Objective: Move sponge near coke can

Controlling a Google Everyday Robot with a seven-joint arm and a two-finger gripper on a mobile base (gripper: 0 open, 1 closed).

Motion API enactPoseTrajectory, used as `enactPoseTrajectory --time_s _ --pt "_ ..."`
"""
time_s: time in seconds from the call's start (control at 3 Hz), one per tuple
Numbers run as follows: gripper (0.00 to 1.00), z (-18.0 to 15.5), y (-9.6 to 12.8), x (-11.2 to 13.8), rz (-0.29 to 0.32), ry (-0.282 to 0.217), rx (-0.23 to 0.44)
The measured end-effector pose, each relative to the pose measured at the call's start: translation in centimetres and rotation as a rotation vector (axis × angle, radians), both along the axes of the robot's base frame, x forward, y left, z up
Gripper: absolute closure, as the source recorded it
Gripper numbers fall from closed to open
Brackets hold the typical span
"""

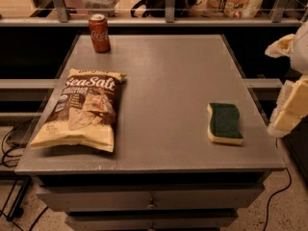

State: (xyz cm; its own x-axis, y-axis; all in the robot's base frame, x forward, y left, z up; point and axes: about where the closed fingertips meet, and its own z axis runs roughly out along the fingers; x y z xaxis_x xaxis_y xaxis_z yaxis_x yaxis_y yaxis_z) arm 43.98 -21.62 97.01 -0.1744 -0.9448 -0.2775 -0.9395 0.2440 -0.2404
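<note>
The sponge, dark green on top over pale yellow foam, lies flat near the right front of the grey table. The coke can, red with white script, stands upright at the table's far left corner, far from the sponge. My gripper hangs at the right edge of the camera view, past the table's right edge and to the right of the sponge, not touching it. Only its two pale fingers show; nothing is held in it.
A tan-and-brown "Sea Salt" chip bag lies flat on the table's left front. A shelf rail with packaged goods runs behind the table. Drawers sit under the tabletop. Cables lie on the floor at both sides.
</note>
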Motion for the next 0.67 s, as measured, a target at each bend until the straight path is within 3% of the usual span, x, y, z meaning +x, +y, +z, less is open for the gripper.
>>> enactPoseTrajectory --time_s 0.33,0.67 --pt "0.00 -2.5 0.2 0.4 0.066 0.007 0.163" --pt "0.00 -5.0 1.1 1.2 0.109 0.013 0.247"
